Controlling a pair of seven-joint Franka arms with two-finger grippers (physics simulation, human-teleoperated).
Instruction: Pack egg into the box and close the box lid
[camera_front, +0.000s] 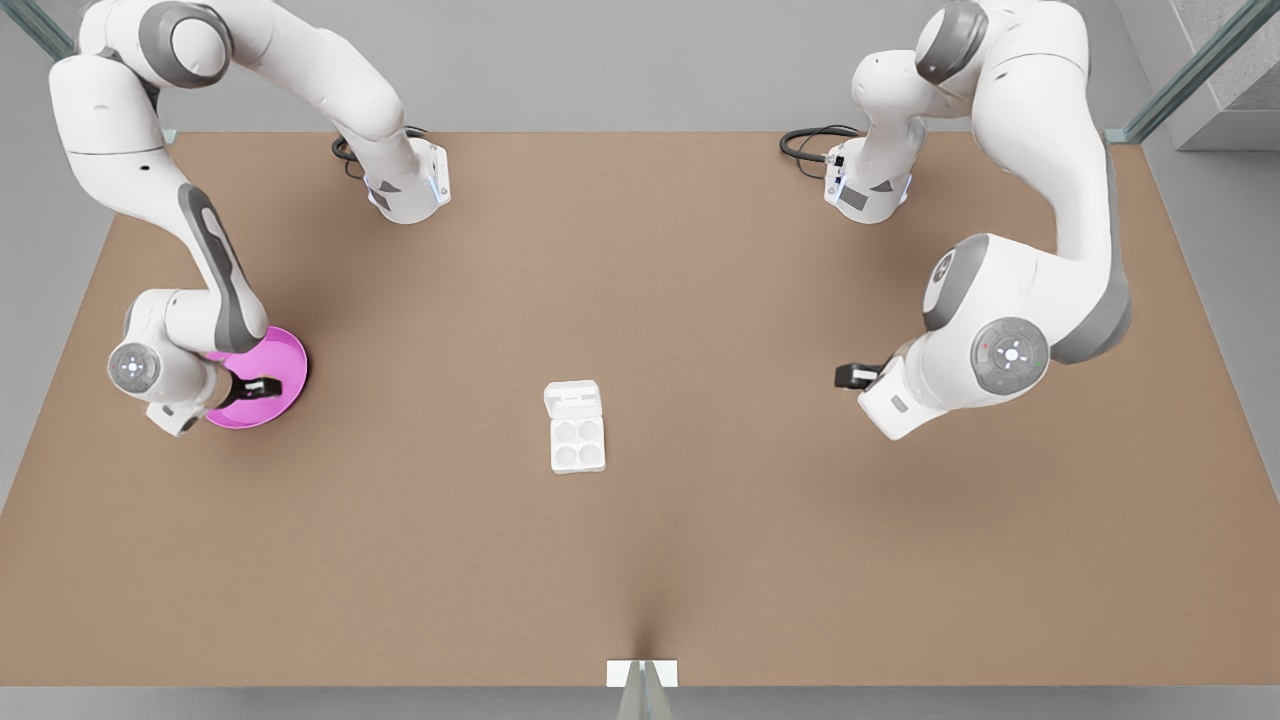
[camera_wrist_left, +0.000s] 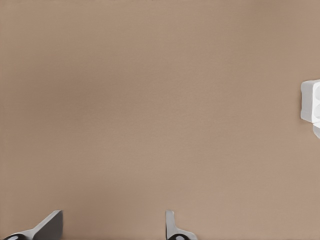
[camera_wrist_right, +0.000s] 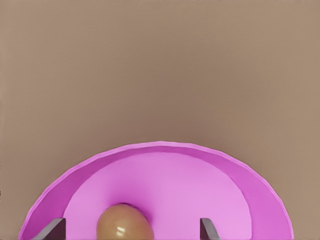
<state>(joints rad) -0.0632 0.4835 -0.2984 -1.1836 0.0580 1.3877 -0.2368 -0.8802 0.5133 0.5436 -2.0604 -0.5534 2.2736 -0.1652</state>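
The tan-brown egg (camera_wrist_right: 124, 224) lies on a round pink plate (camera_wrist_right: 165, 150) at the front view's left. My right gripper (camera_wrist_right: 131, 231) hangs low over that plate (camera_front: 290, 350), open, with one finger on each side of the egg and a wide gap on one side. The white box (camera_front: 577, 443) sits mid-table with four empty round wells, and its box lid (camera_front: 573, 398) is folded back flat behind it. My left gripper (camera_front: 850, 376) waits open above bare table at the front view's right, with a corner of the box (camera_wrist_left: 311, 102) far ahead of its fingertips (camera_wrist_left: 50, 226).
The brown table (camera_front: 640, 560) stretches wide around the box. Both arm bases (camera_front: 410, 185) stand at the far edge with black cables beside them. A small white bracket (camera_front: 641, 673) sits at the near edge.
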